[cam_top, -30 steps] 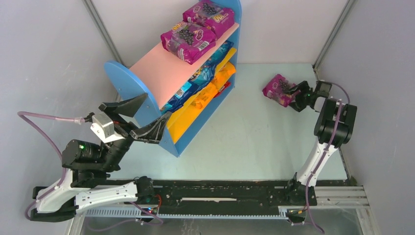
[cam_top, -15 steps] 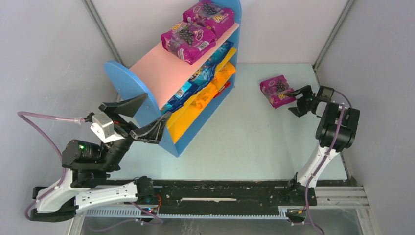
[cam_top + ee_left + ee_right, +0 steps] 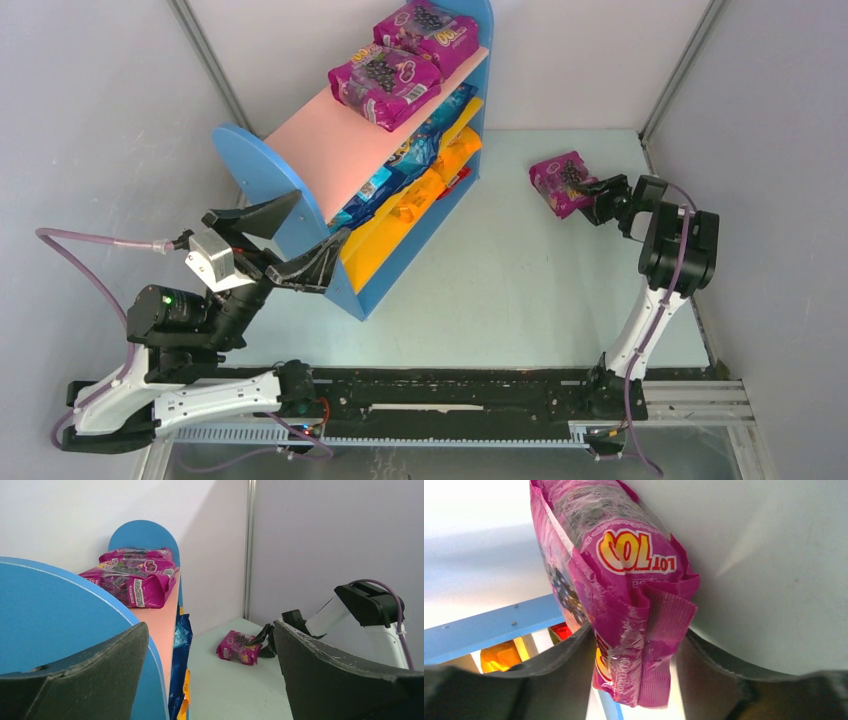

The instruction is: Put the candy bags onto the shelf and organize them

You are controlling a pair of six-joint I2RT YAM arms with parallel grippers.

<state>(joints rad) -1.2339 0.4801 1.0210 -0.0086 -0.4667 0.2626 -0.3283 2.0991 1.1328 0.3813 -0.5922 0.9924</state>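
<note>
A purple candy bag (image 3: 560,182) lies on the table at the far right. My right gripper (image 3: 598,197) is closing on its near end. In the right wrist view the bag (image 3: 624,580) sits between both fingers, which touch it on each side. The shelf (image 3: 330,150) stands at the back left. Two purple bags (image 3: 385,75) lie on its pink top, blue bags (image 3: 420,145) on the middle board, and orange bags (image 3: 420,195) on the lower board. My left gripper (image 3: 290,240) is open and empty, in front of the shelf's near blue side panel (image 3: 50,615).
Grey walls close in the table on the left, back and right, and the right arm is close to the right wall. In the left wrist view the purple bag (image 3: 239,647) and the right gripper (image 3: 262,642) lie beyond the shelf.
The right gripper was open at the purple bag. The bag settled on the table slightly to the left. The gripper then moved back in and began to close on it. The left arm has not moved.
</note>
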